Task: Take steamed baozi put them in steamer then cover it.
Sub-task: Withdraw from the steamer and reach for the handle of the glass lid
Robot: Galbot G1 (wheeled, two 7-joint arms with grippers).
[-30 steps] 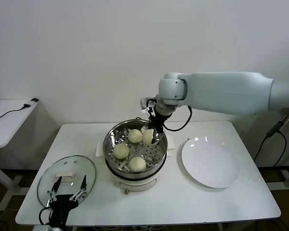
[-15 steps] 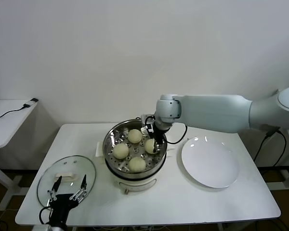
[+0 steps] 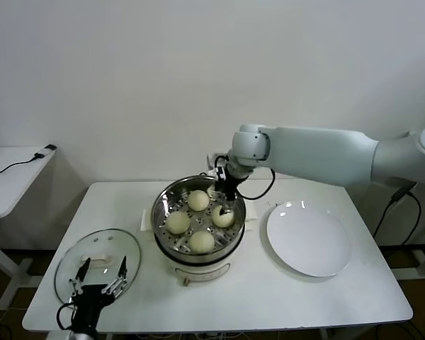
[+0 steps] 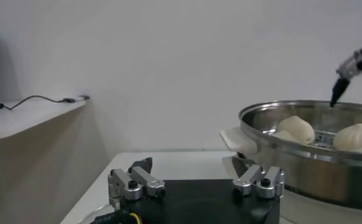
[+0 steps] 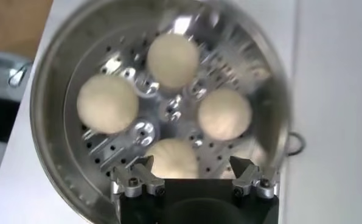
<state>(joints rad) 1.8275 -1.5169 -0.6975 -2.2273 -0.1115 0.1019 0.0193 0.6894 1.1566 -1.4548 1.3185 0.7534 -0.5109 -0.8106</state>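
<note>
All four cream-white round baozi [image 5: 224, 114] lie in our shiny perforated steel steamer [image 3: 164, 205]. Our right gripper [image 5: 194, 181] hangs open and empty above them; lifting carelessly, it could nudge one. The clear glass cover [image 3: 74, 265] waits under our open left gripper [image 4: 196, 182].

Four smooth cream-white baozi [image 3: 198, 200] resting inside the shiny perforated steamer [image 3: 166, 204], spaced around its centre. Clear glass cover [image 3: 98, 262] lying flat on the table, well left of the steamer, white handle up.
</note>
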